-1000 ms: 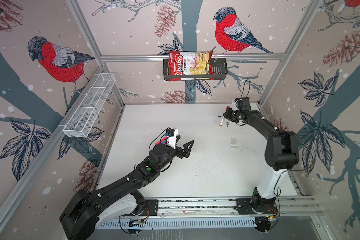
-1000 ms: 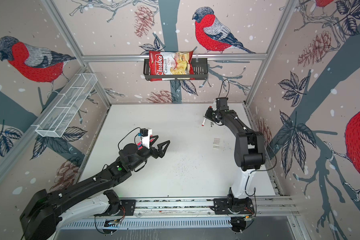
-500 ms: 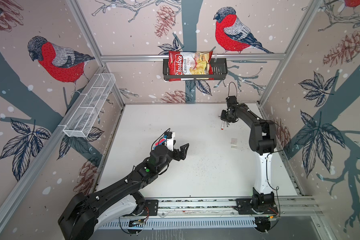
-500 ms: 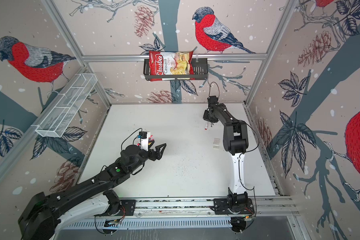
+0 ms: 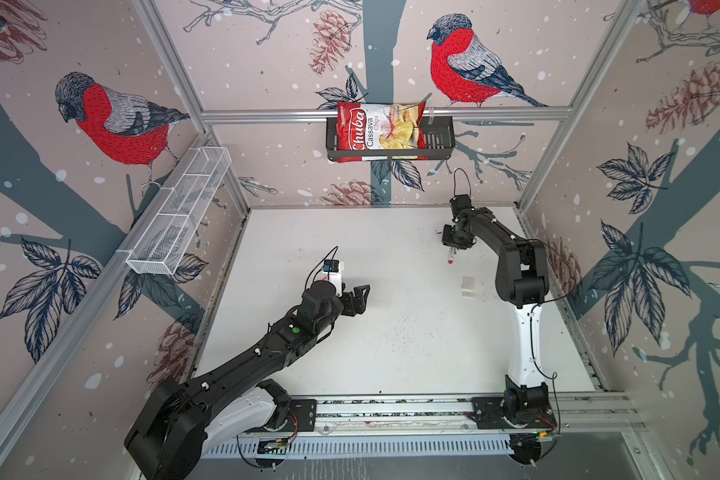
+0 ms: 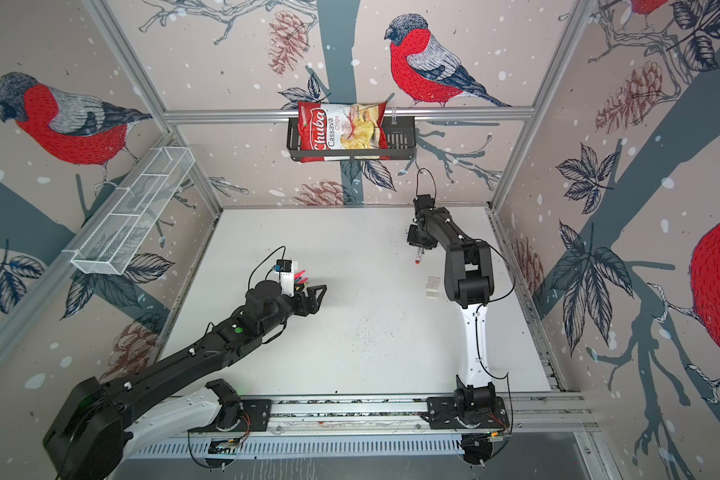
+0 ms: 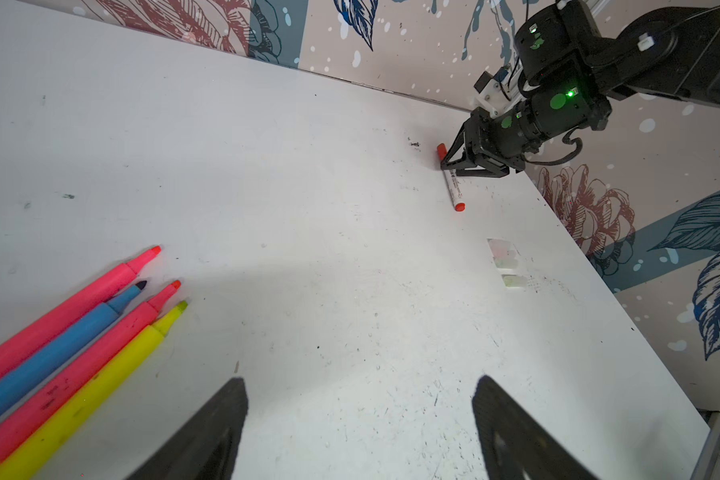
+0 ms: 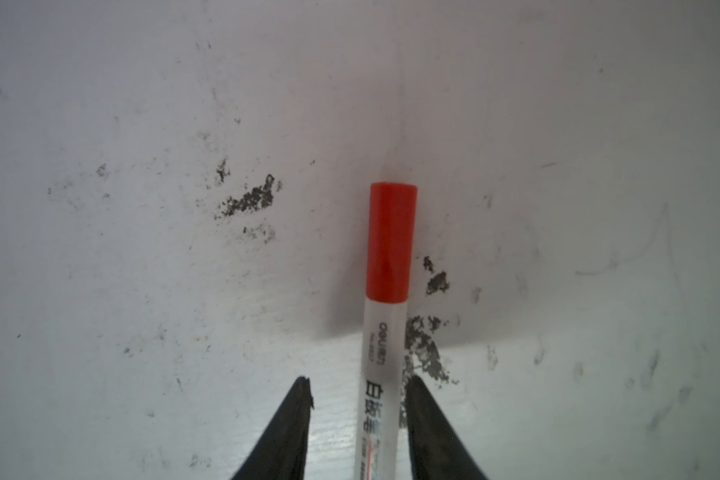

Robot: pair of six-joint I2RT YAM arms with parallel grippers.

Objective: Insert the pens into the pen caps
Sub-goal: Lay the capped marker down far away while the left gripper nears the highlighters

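Straddling the white marker (image 8: 385,332), right tool (image 8: 359,380) stands parted; left tool (image 7: 359,379) gapes wide.

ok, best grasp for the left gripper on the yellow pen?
Likely from above, pinching the yellow pen across its narrow neck: it lies flat, outermost in the row, barrel against the red pen; only near the tips is there a gap.
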